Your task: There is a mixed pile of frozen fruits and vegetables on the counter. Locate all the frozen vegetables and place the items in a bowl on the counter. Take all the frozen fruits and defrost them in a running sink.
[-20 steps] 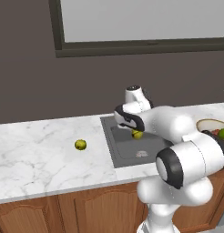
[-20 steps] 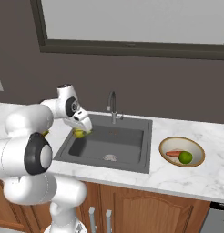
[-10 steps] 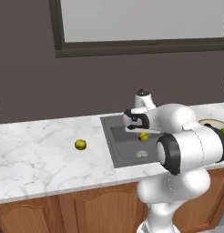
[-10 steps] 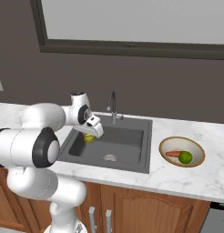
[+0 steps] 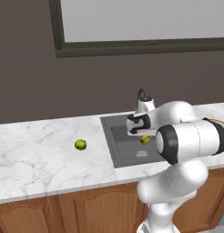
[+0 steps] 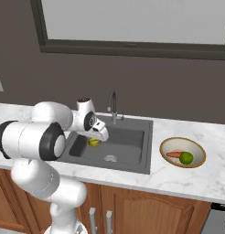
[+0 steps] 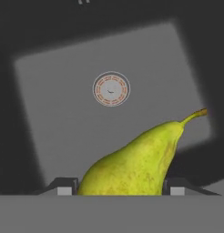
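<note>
Pear (image 7: 136, 161) clamped between gripper (image 7: 120, 187) fingertips, body at jaws, stem end angled up-right in hand view. Gripper (image 6: 97, 138) held over sink (image 6: 128, 137) basin, left of centre in right base view. Drain (image 7: 111, 89) seen directly ahead of hand, beyond pear: release expected to drop fruit into basin. Yellow-green ball (image 5: 80, 144) left on counter (image 5: 36, 154), well apart, left of sink. Carrot (image 6: 174, 154) and green ball (image 6: 186, 158) already in bowl (image 6: 196, 148).
</note>
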Available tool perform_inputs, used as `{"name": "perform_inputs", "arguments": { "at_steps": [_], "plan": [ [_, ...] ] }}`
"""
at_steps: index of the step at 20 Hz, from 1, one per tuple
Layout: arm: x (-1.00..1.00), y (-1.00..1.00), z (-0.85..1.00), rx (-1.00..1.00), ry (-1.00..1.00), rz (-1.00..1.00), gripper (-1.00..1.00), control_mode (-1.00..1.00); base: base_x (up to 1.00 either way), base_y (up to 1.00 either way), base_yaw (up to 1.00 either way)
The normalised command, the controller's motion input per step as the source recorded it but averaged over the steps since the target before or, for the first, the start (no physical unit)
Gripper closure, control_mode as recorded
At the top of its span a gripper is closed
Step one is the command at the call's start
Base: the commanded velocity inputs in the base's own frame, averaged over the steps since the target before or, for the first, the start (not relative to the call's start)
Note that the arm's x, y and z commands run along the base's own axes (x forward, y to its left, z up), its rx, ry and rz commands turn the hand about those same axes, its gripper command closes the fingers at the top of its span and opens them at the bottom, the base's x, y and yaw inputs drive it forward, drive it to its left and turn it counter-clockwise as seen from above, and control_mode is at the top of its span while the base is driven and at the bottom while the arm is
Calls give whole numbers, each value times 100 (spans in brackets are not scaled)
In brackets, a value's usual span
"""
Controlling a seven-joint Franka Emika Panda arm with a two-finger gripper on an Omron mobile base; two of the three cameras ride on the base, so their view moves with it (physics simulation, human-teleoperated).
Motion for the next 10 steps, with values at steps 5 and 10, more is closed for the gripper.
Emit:
{"name": "perform_inputs", "arguments": {
  "at_steps": [5, 10],
  "plan": [
    [15, -12, -33, 0, 0, 6, 100, -100, 0, 0, 0],
    [19, -16, -30, 0, 0, 5, 100, -100, 0, 0, 0]
  ]
}}
